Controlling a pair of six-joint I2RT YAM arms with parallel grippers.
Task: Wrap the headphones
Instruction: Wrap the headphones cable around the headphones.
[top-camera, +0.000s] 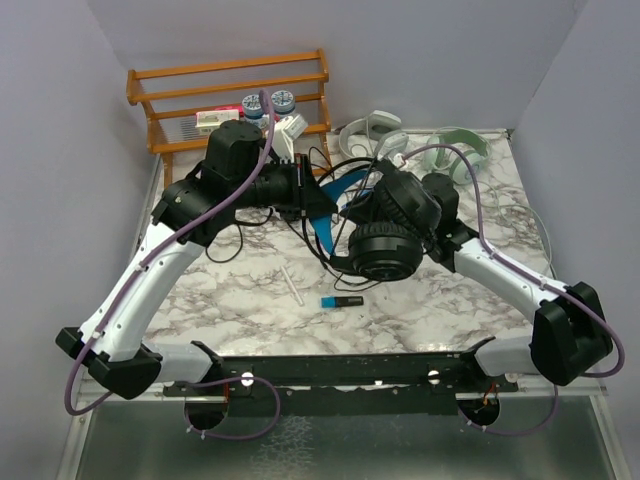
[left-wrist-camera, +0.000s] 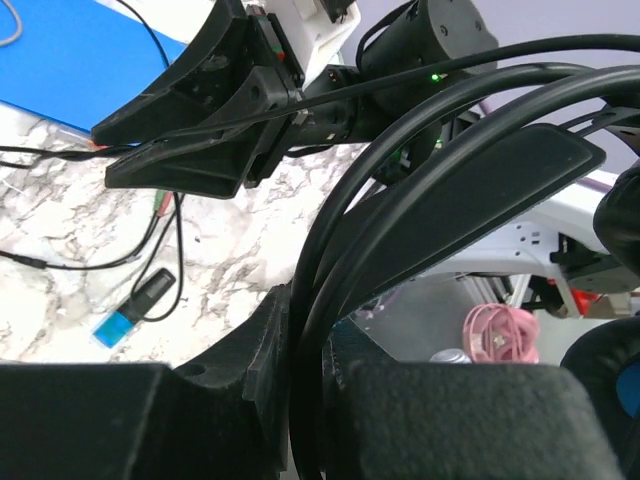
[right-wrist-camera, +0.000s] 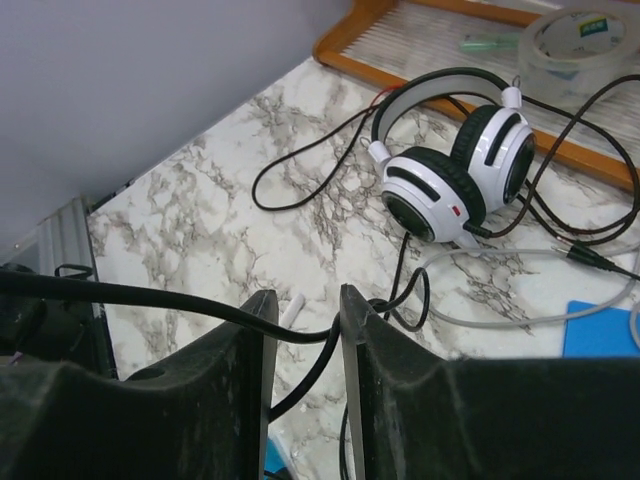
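The top camera looks down over the whole desk (top-camera: 430, 300) from above its near edge. The left wrist camera, close against the black headphones (left-wrist-camera: 480, 190), faces that edge. The right wrist's looks low toward the far left corner. All share the blue sheet (top-camera: 322, 228).

No writing is coming through legibly; the tape roll (right-wrist-camera: 545, 62) is showing a blue-green label (right-wrist-camera: 590, 22), possibly printed, too blurred to read.

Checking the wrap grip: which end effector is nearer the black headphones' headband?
Left. The left end effector grips the black headphones by the headband; the right end effector sits apart from it, jaws open around a thin black cable.
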